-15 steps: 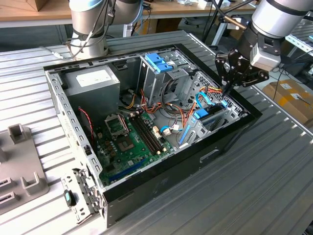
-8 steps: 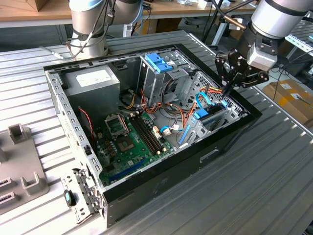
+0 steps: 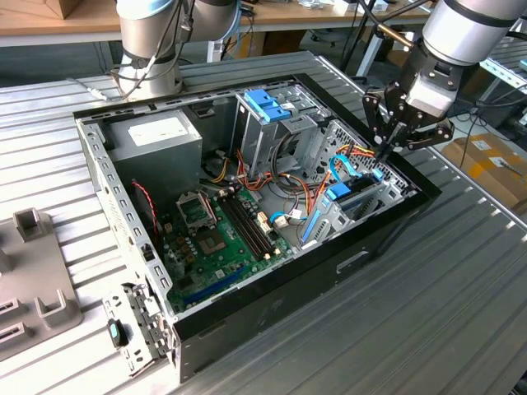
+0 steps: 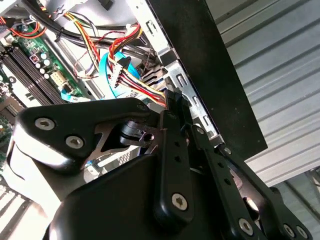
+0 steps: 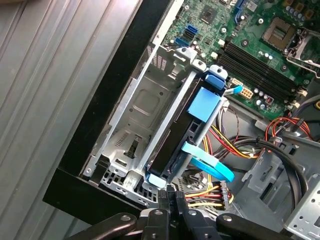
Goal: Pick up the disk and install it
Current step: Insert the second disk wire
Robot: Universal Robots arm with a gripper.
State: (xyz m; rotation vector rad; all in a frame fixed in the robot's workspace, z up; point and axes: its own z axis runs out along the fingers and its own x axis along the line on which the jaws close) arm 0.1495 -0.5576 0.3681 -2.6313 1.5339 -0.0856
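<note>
The tool (image 3: 387, 148), pinched almost shut and holding something thin, presses the disk (image 5: 186, 135); nearby wires (image 5: 210, 192) might snag.

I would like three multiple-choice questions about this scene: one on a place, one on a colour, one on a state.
1. Where is the disk?
A. On the table outside the case
B. On its edge in the metal bay by the case wall
C. On top of the power supply

2. What colour are the disk's carrier rails?
A. Red
B. Yellow
C. Light blue

3. In what state is the computer case?
A. Open, the motherboard showing
B. Closed by a side panel
C. Turned upside down

Key: 1 B, the first wrist view shows it upright in the bay; 2 C, the plastic on it is light blue; 3 A, the exterior view looks straight onto the board.
</note>
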